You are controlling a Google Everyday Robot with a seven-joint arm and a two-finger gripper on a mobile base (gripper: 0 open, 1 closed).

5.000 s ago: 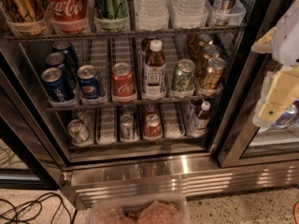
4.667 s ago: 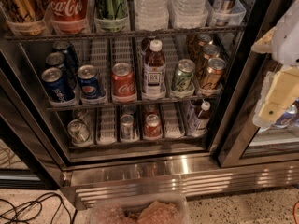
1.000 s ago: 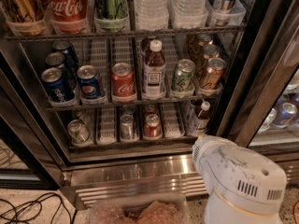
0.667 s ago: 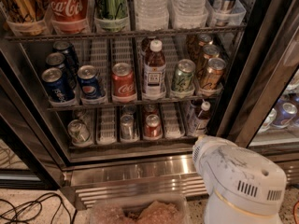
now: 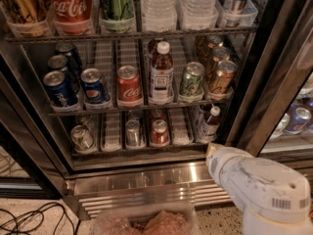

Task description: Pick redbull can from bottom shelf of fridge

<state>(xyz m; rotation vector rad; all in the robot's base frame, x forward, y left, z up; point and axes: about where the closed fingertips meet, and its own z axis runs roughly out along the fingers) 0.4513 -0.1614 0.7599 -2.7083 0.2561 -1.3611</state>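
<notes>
your redbull can stands on the bottom shelf, just left of a red can. your gripper hangs low right, by the fridge base; whether it's open or closed, you can't tell.

Dim, warm light inside the fridge; glare streaks its steel grille. The gripper, lower right, shows brightly lit.

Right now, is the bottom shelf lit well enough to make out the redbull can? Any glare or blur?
Camera view: bottom shelf dim and in shadow; redbull can soft but distinguishable, with a glint on its top; glare on the steel grille; gripper in view with the white arm at lower right.
</notes>
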